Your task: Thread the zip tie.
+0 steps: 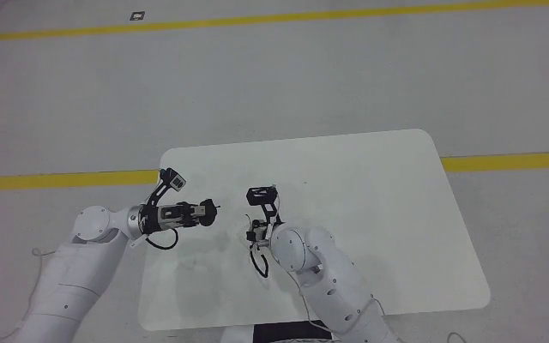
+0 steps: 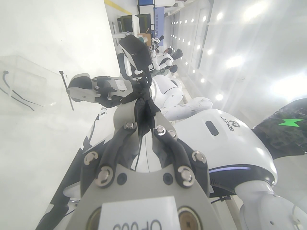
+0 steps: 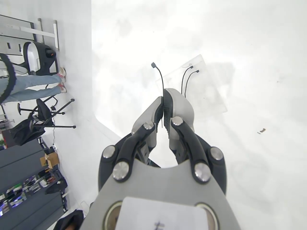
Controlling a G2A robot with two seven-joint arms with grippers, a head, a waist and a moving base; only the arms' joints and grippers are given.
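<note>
My right gripper (image 3: 163,96) is shut on a black zip tie (image 3: 160,80). The strap runs between the pads, and its head sticks out past the fingertips. From the left wrist view the same gripper (image 2: 69,89) holds the zip tie (image 2: 66,87) crosswise, above the table. My left gripper (image 2: 141,104) sits a short way off, pointing at the right gripper's side. Its fingers are drawn together, with dark cable behind the tips and a thin black zip tie held between them. In the top view the left gripper (image 1: 212,208) and right gripper (image 1: 254,228) are close together over the white table (image 1: 369,189).
A clear plastic tray (image 3: 206,92) lies on the table beyond the right gripper with two more black zip ties (image 3: 189,75) in it; it is also in the left wrist view as the tray (image 2: 26,80). A small dark scrap (image 3: 261,130) lies on the table.
</note>
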